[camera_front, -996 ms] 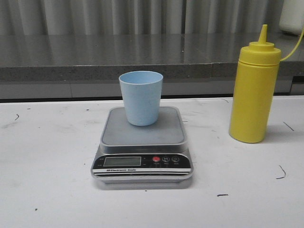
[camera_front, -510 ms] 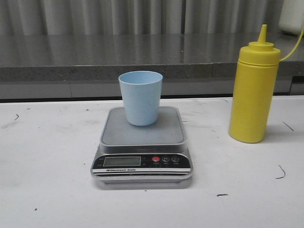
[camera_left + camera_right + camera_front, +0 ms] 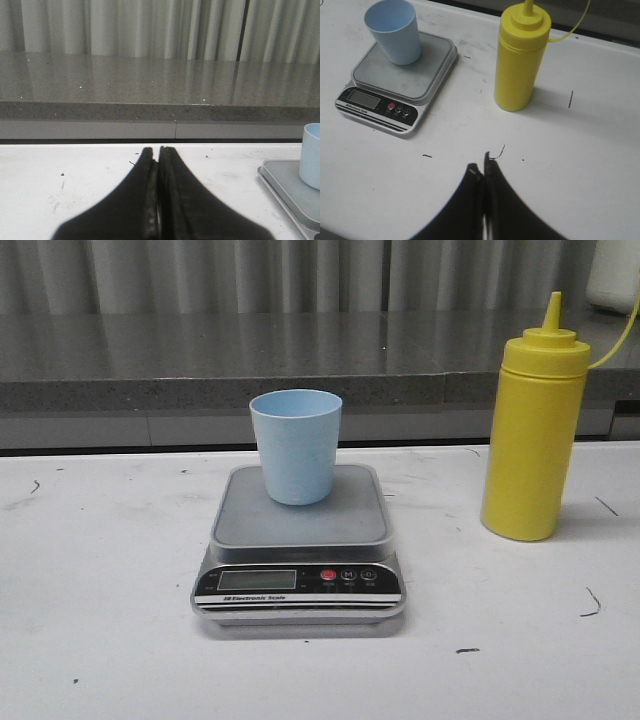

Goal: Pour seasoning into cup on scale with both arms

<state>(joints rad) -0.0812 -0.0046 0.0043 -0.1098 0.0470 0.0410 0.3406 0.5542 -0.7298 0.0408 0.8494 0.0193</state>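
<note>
The pale blue cup [image 3: 296, 445] stands upright on the silver-grey scale [image 3: 300, 540] at the table's middle. The yellow seasoning bottle [image 3: 533, 430] stands upright on the table to the scale's right, its cap strap curving off to the right. Neither gripper shows in the front view. In the left wrist view my left gripper [image 3: 158, 150] is shut and empty, well above the table left of the scale [image 3: 285, 187] and cup [image 3: 311, 155]. In the right wrist view my right gripper [image 3: 482, 169] is shut and empty, above the table in front of the bottle [image 3: 520, 62], cup [image 3: 394, 31] and scale [image 3: 395, 85].
A grey stone ledge [image 3: 200, 360] with a curtain behind it runs along the far edge of the white table [image 3: 100, 590]. Small dark marks dot the table top.
</note>
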